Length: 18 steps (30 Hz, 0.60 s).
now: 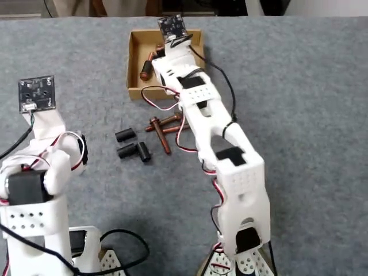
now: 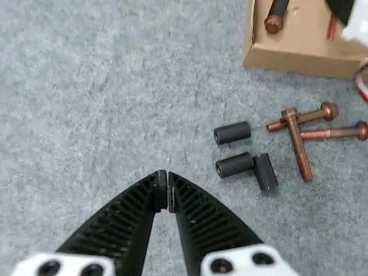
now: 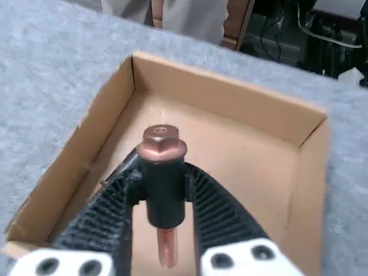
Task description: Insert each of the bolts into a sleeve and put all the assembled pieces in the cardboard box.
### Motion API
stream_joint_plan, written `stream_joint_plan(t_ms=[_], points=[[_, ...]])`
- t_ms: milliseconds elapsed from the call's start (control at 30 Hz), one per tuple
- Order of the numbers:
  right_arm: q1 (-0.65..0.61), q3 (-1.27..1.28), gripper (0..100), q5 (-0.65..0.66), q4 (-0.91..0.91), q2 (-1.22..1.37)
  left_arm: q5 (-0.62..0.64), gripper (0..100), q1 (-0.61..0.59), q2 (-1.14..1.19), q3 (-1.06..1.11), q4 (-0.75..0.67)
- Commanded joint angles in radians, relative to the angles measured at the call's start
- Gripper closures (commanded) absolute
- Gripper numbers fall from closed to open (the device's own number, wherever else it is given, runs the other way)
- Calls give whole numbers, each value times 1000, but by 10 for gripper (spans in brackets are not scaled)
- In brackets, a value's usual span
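My right gripper point(image 3: 163, 172) is shut on an assembled piece point(image 3: 164, 192), a copper bolt in a black sleeve, held upright over the cardboard box point(image 3: 230, 167). In the high view the right arm point(image 1: 195, 98) stretches out to the box point(image 1: 136, 63), where another assembled piece point(image 1: 146, 69) lies. My left gripper point(image 2: 167, 192) is shut and holds nothing, over the grey mat. Ahead of it lie three black sleeves point(image 2: 232, 132) point(image 2: 234, 165) point(image 2: 265, 171) and three loose copper bolts point(image 2: 303, 117) point(image 2: 296, 144) point(image 2: 333, 133), crossed in a heap.
The loose sleeves point(image 1: 127, 150) and bolts point(image 1: 164, 129) lie between the two arms, just short of the box. The left arm point(image 1: 40, 167) stands at the table's left side. Red and black cables hang along the right arm.
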Motion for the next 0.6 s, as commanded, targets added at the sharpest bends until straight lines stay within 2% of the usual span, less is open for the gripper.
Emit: stream_joint_plan(t_ms=[0, 167, 267, 367, 467, 567], points=[[16, -93, 847, 8, -21, 10, -6, 979, -3, -45, 17, -49], [18, -101, 760, 8, 46, 15, -6, 979, -9, -68, 44, -48], [19, -101, 757, 8, 61, 8, -6, 978, -9, -65, 44, -48], [13, -101, 759, 3, 180, -42, -6, 976, -9, -58, 40, -48], [10, -99, 835, 3, 324, -133, -6, 915, -12, -15, 44, -41], [-8, -90, 974, 9, 468, -232, 0, 860, -72, 47, 37, -41]])
